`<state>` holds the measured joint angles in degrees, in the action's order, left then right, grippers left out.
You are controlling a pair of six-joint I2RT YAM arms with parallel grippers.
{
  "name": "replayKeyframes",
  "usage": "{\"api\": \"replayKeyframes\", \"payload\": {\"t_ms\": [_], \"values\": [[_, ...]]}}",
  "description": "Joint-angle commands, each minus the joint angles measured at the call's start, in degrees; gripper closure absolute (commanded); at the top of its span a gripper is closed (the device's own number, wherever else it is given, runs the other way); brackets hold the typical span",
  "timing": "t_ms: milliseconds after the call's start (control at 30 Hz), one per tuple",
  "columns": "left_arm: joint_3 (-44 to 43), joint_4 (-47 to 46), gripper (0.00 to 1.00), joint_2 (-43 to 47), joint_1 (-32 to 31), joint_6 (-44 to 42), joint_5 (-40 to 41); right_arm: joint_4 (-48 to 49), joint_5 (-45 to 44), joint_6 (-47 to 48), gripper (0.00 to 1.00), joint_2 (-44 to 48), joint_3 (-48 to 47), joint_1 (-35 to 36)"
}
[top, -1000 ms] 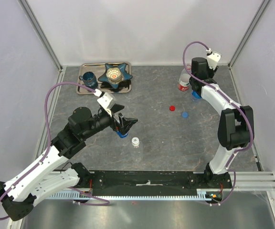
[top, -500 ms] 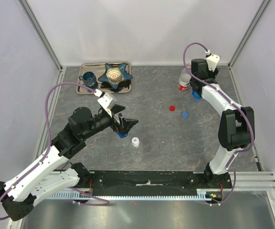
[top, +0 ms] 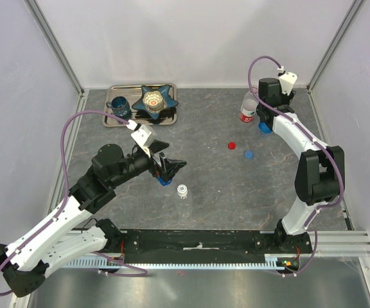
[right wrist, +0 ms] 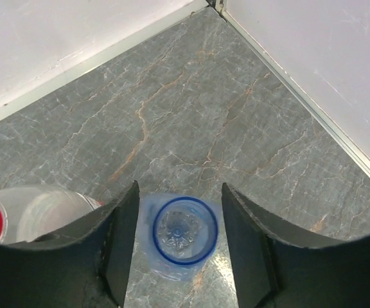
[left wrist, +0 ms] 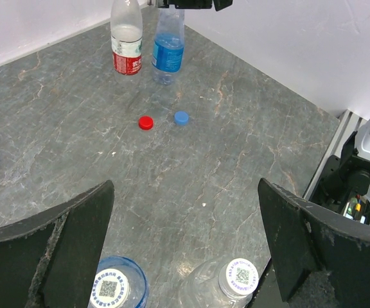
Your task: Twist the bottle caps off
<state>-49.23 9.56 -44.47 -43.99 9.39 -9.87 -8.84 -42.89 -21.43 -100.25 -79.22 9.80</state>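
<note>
Bottle cap [left wrist: 239, 276], white, tops a clear bottle [left wrist: 201, 290] cut off below.

White arms [top: 50, 226], black joints, looping purple cables [top: 64, 147].

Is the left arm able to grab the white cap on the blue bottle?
Probably yes: the left gripper hangs just above the white cap, jaws open, with nothing between them.
</note>
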Motion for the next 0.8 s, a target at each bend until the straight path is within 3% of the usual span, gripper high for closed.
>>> {"api": "replayKeyframes", "payload": {"t_ms": [0, 300, 767], "values": [[0.72, -2.62, 0.01, 0.35, 0.13, 1.95, -1.47, 0.05, 1.14, -0.81, 0.41, 3.13, -1.02, -0.05], [1.07, -3.06, 0.01, 0.26, 0.13, 2.30, -1.73, -1.09, 2.81, -2.12, 0.30, 4.00, -1.20, -0.05], [1.16, -3.67, 0.01, 0.00, 0.13, 2.65, -3.05, -2.23, 5.98, -4.32, 0.26, 7.34, 0.91, -0.05]]}}
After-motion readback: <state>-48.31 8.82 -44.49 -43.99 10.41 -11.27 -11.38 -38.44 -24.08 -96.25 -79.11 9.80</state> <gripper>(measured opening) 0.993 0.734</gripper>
